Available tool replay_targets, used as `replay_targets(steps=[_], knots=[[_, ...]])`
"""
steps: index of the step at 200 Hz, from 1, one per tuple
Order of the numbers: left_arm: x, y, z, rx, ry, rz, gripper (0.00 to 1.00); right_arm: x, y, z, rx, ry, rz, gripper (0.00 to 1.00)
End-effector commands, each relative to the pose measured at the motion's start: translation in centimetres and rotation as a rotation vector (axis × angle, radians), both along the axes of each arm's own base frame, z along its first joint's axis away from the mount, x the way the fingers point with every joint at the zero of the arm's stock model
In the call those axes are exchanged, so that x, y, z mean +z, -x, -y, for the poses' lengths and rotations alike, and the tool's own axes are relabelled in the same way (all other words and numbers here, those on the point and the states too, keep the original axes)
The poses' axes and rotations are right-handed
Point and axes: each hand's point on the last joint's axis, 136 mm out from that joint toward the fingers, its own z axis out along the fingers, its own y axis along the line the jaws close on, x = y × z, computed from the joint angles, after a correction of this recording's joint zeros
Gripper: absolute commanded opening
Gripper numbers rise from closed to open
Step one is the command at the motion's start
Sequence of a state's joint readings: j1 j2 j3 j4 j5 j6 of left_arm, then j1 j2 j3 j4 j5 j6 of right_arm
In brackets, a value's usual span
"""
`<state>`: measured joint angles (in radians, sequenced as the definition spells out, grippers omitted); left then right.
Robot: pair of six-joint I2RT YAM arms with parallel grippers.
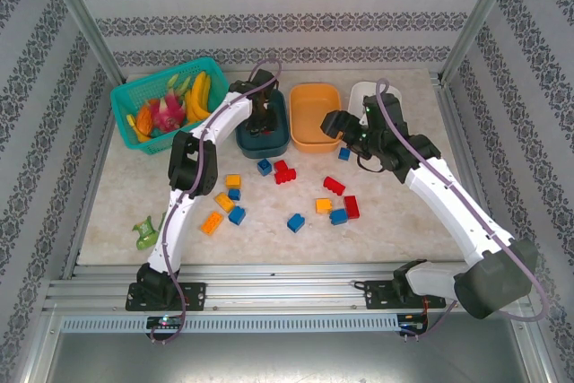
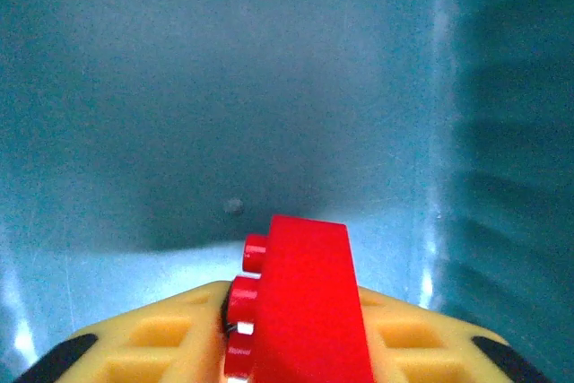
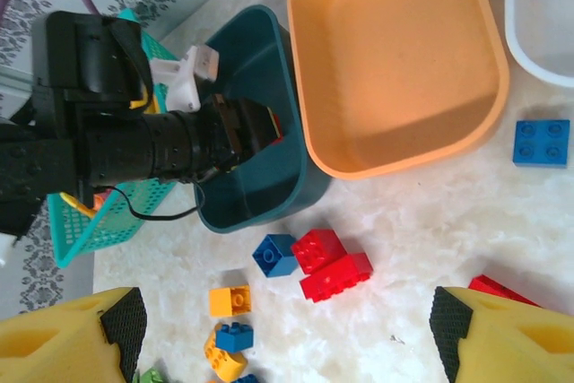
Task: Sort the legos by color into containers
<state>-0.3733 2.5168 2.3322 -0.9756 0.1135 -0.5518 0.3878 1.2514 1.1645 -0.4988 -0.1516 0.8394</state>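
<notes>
My left hand [image 2: 296, 356] clamped on a red lego [image 2: 305, 293] inside the dark teal tub [image 1: 280, 143], orange tub [image 1: 314, 118] at its three o'clock, my right hand [image 3: 287, 347] wide above the table [image 1: 269, 244]

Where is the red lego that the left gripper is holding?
In the left wrist view the red lego sits pinched in the left gripper, down inside the dark teal tub, which stands just left of the orange tub.

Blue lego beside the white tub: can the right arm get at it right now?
Probably yes: the blue lego lies alone on bare table, clear of the white tub, and the right gripper hangs open nearby, holding nothing.
</notes>
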Motion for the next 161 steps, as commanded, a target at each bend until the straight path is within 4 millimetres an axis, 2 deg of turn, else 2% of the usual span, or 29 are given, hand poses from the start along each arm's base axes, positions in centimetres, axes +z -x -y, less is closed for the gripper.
replay_targets(steps=[1, 33, 56, 84, 104, 124, 140, 161], knots=[[1.8, -0.2, -0.3, -0.011, 0.014, 0.011, 0.44, -0.8, 1.3, 0.9, -0.008, 0.023, -0.043, 0.85], [5.1, -0.6, -0.1, -0.011, 0.037, 0.069, 0.54, -1.1, 1.9, 1.6, -0.006, 0.079, -0.059, 0.84], [9.3, -0.7, 0.2, 0.002, 0.083, 0.14, 0.57, -1.3, 2.6, 2.7, -0.017, 0.141, -0.087, 0.82], [15.1, 0.3, 0.7, 0.009, 0.158, 0.23, 0.61, -3.2, 4.3, 4.1, -0.017, 0.243, -0.183, 0.78], [19.3, 2.0, 1.0, 0.002, 0.237, 0.303, 0.65, -5.9, 6.0, 5.1, 0.017, 0.325, -0.288, 0.76], [22.2, 4.4, 0.3, 0.016, 0.293, 0.362, 0.67, -7.8, 7.4, 5.5, 0.066, 0.376, -0.348, 0.75], [23.5, 6.8, -0.3, 0.022, 0.322, 0.384, 0.67, -8.4, 8.0, 5.6, 0.085, 0.388, -0.354, 0.75], [23.8, 10.4, -1.3, 0.026, 0.357, 0.394, 0.68, -8.5, 8.5, 5.4, 0.11, 0.388, -0.346, 0.74]])
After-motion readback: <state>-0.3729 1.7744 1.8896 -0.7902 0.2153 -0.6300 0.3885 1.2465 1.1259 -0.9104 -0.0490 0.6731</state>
